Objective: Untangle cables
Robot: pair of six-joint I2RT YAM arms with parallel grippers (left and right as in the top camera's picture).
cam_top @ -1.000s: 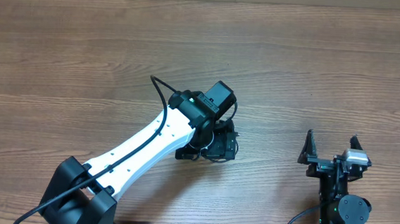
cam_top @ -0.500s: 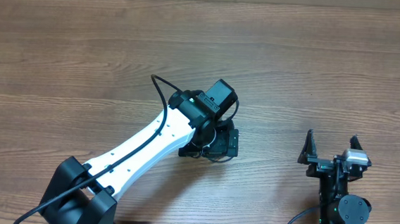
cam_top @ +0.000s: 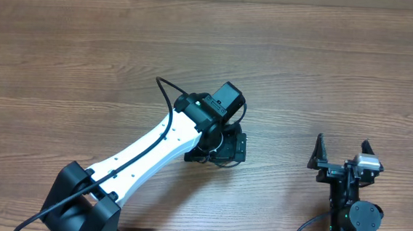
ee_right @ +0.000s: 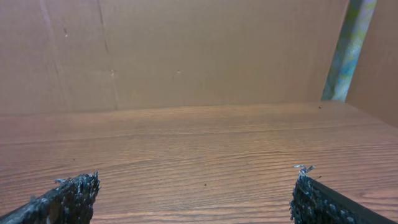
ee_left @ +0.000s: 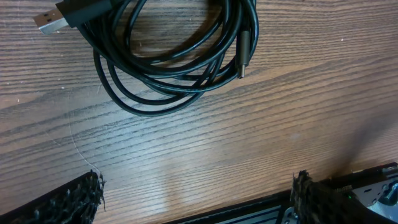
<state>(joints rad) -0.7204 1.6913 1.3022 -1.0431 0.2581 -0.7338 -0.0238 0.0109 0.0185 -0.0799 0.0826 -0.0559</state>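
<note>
The cables (ee_left: 227, 43) lie as one small coil of thin black cord on the wooden table, in the upper part of the left wrist view. A silvery flat plug (ee_left: 50, 22) sticks out at the coil's upper left, and a dark slim plug (ee_left: 244, 53) lies along its right side. My left gripper (ee_left: 198, 190) hovers open just short of the coil, touching nothing. From overhead the left gripper (cam_top: 215, 154) and its wrist cover the coil. My right gripper (cam_top: 341, 150) stands open and empty at the lower right, far from the coil.
The table (cam_top: 87, 56) is bare brown wood grain. A thicker black wire (cam_top: 166, 94) loops off the left arm's white link. A brown cardboard wall (ee_right: 186, 50) rises beyond the table's far edge in the right wrist view.
The left gripper has shifted very slightly over the coil. The right arm has not moved.
</note>
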